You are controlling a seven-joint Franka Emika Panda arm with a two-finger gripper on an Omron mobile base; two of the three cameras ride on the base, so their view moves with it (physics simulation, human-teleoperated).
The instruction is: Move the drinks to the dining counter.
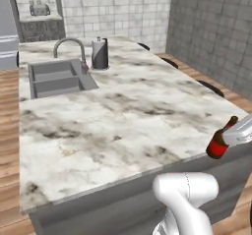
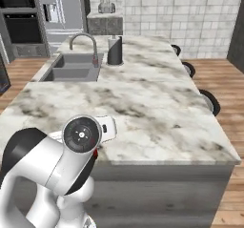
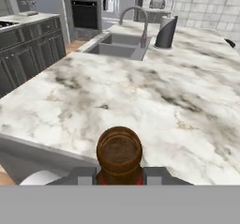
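Arm extended low beside the near right corner of the dining counter (image 1: 123, 116). Gripper (image 3: 120, 175) pinching the beer bottle (image 1: 218, 141) at its body, the bottle tilted, off the marble top just beyond its near edge. Sink (image 1: 56, 77), faucet (image 1: 69, 44) and grey canister (image 1: 100, 53) occupy the far left end; tiled walls behind.

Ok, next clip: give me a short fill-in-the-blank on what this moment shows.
1. The gripper is shut on the ____ bottle.
2. The beer bottle hangs near the edge of the dining counter, not yet ____ on it.
3. The grey canister stands beside the ____.
Missing words: beer; set down; faucet
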